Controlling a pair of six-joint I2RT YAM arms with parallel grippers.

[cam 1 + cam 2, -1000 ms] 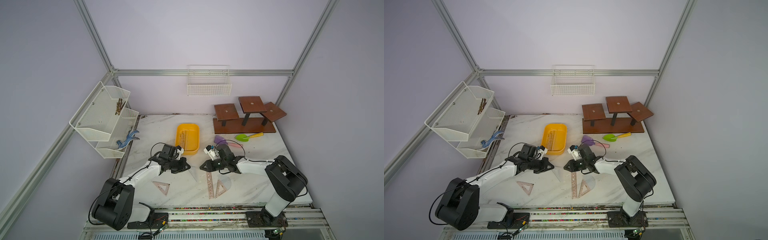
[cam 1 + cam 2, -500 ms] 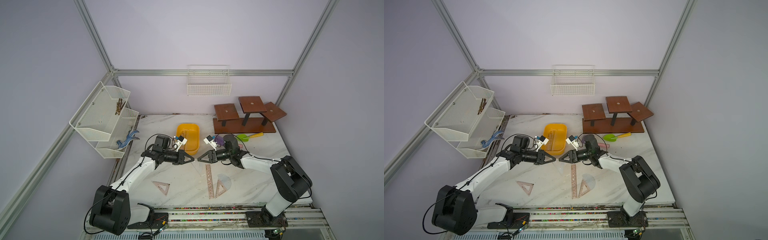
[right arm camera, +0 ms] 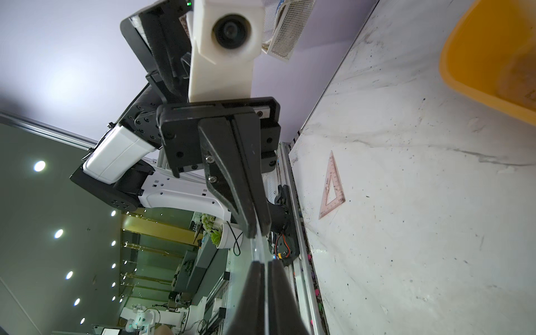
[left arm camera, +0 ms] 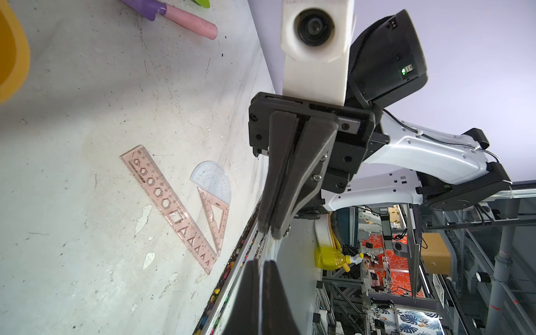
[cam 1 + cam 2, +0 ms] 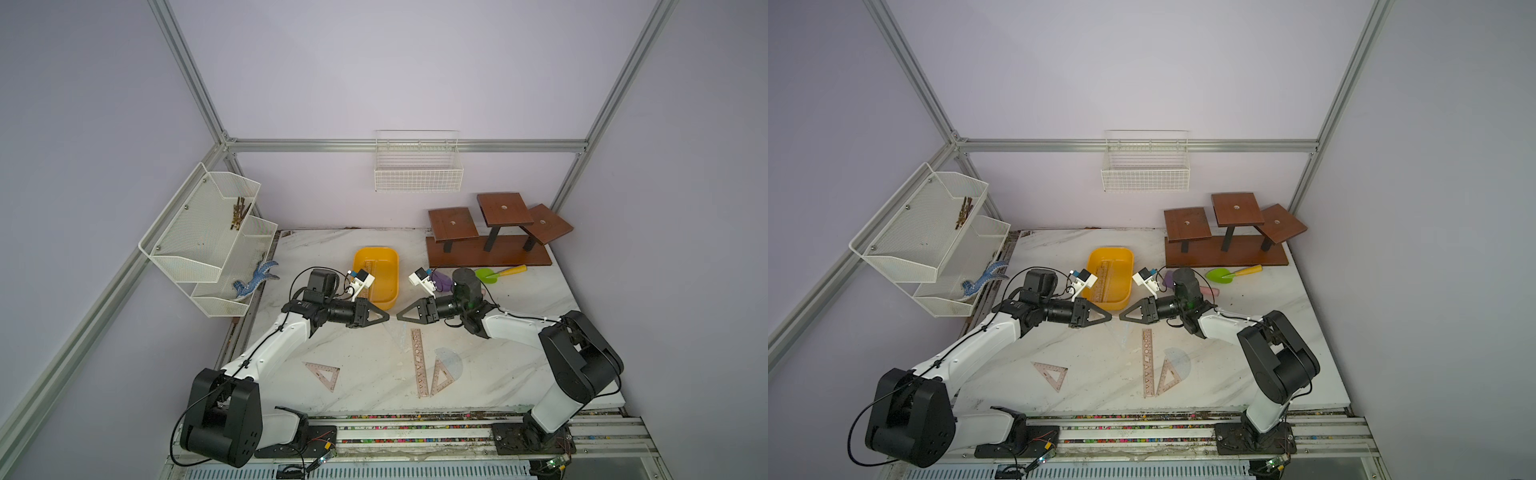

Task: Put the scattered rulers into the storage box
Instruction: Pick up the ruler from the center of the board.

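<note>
Left wrist view: seemingly a handover in the air

Four rulers (image 5: 417, 357) lie in front on the table (image 5: 519, 365); above, right gripper (image 4: 271, 230) has just clenched on the clear ruler (image 4: 269, 249) that left gripper (image 4: 262, 265) grasps too; storage box (image 5: 376, 249) waits just behind.

Raised left gripper (image 5: 385, 316) and right gripper (image 5: 400, 316), tip to tip, both horizontal, fingers closed on one clear ruler (image 4: 268, 249)
</note>
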